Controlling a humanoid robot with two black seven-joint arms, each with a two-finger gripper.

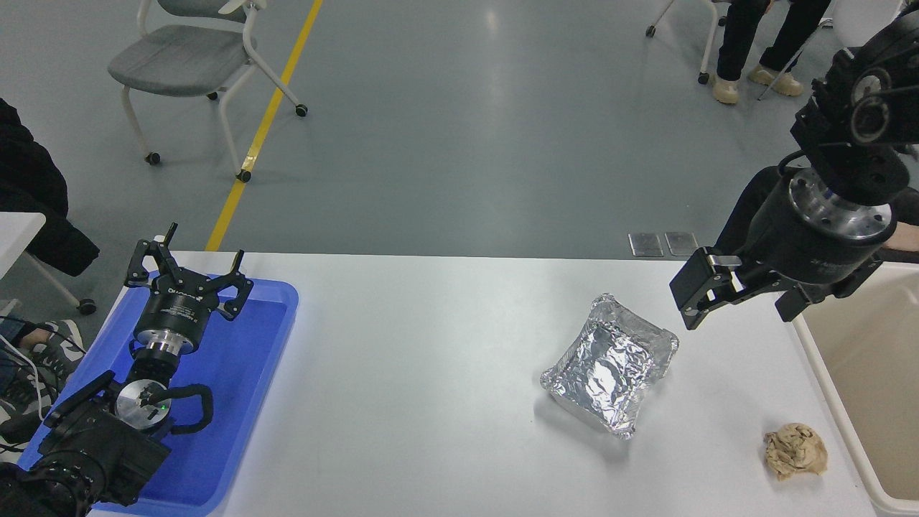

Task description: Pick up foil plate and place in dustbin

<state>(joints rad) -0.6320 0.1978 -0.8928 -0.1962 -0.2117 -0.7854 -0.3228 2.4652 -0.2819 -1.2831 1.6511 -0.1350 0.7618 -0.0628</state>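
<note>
Right gripper (739, 301) up off the desk (431, 402), fingers spread apart, nothing between them, hanging just beyond the far right corner of the foil plate (610, 365). No contact with the plate. Right arm coming in from the upper right edge, wrist angled down and left. Foil plate flat on the desk right of centre, open side up, turned at a diagonal, rim crinkled. Dustbin (818, 380) at the right edge of the desk, only partly in frame, pale rim and smooth beige inner wall visible; plate near it but clear of the rim. Crumpled tan paper ball (795, 450) on the desk near the front right, close beside the dustbin rim, apart from the plate. Left gripper (188, 276) parked lower left over the blue tray (251, 373), fingers spread, holding nothing. Blue tray at the left end of the desk. Grey chair (190, 61) on the floor beyond, next to a yellow floor line (266, 122). Person's legs (761, 43) top right, dark-clothed person (29, 194) at the left edge.
</note>
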